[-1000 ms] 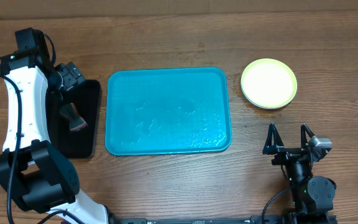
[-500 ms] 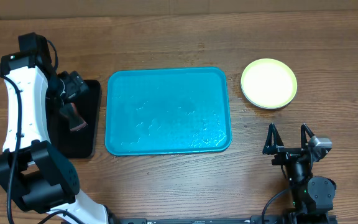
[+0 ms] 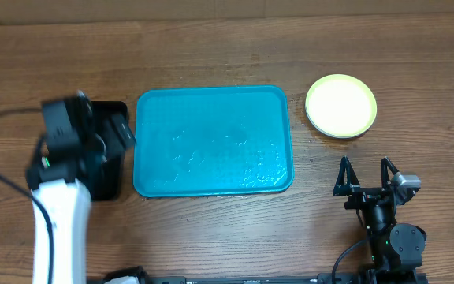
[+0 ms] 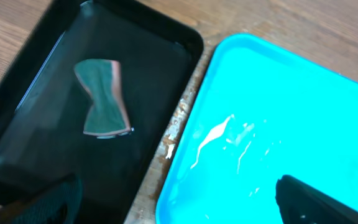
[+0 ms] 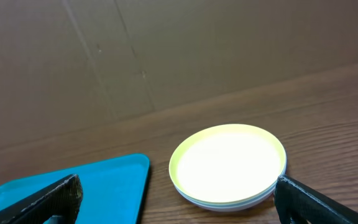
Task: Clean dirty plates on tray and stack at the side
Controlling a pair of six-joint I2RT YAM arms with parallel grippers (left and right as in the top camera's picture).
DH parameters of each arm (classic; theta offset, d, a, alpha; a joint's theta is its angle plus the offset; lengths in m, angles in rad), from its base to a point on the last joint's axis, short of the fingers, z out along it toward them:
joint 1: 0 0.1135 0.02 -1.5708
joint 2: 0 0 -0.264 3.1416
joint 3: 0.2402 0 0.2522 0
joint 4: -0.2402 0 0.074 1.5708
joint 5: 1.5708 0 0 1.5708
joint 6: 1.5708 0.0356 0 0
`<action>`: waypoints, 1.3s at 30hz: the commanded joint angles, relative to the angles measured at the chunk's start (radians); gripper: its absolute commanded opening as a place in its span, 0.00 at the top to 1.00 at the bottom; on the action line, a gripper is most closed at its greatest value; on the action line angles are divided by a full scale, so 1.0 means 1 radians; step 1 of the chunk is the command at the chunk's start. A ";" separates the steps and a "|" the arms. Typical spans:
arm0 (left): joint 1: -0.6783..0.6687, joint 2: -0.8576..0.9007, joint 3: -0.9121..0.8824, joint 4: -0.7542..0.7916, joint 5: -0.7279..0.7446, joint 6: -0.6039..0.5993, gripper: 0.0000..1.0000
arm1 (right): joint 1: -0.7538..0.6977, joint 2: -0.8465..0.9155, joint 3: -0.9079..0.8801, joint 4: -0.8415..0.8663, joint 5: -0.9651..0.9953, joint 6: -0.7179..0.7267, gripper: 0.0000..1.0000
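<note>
**Item 1. Tray** [image 3: 211, 142]: turquoise, rect., centre of desk [image 3: 211, 47], long axis running left-right in the overhead view. No plate on it. Floor shows wet streaks only.

**Item 2. Plate stack** [image 3: 341, 105]: on the bare desk to the right of the tray, just beside its far right corner and not touching the rim. Yellow-green plate on top, its face looks clean. Paler rims show beneath it in the right wrist view; exact count can't be told.

**Item 3. Right hand** [image 3: 364, 162]: fingers spread wide, nothing between them, raised at the near edge of the desk. The stack lies ahead of it, apart, with nothing in between.

**Item 4. Left hand** [image 4: 176, 193]: fingers spread wide, empty. It hangs over the strip of desk between the black tray [image 4: 135, 56] and the turquoise tray. Arm is blurred in the overhead view.

**Item 5. Sponge** [image 4: 103, 98]: waisted pad, lying flat in the black tray ahead of the left hand on the black-tray side. Its long axis runs roughly away from the hand, a little tilted.

**Key relation:** the stack is off the tray on the right, so the right hand is much the nearer to it. The left hand is the nearer to the sponge.

**Est.:** wash and stack look complete, w/ no plate left on the tray for either hand. If the stack needs squaring, that is a job for the right arm, reaching straight fwd. The sponge needs no further lift.
</note>
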 commanded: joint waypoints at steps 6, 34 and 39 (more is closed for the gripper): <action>-0.009 -0.354 -0.507 0.365 0.158 0.163 0.00 | 0.005 -0.010 -0.010 0.006 -0.005 -0.008 0.00; -0.046 -1.158 -0.987 0.690 0.187 0.096 0.00 | 0.005 -0.010 -0.010 0.006 -0.005 -0.008 0.00; -0.061 -1.181 -0.987 0.687 0.160 0.182 0.00 | 0.005 -0.010 -0.010 0.006 -0.005 -0.008 0.00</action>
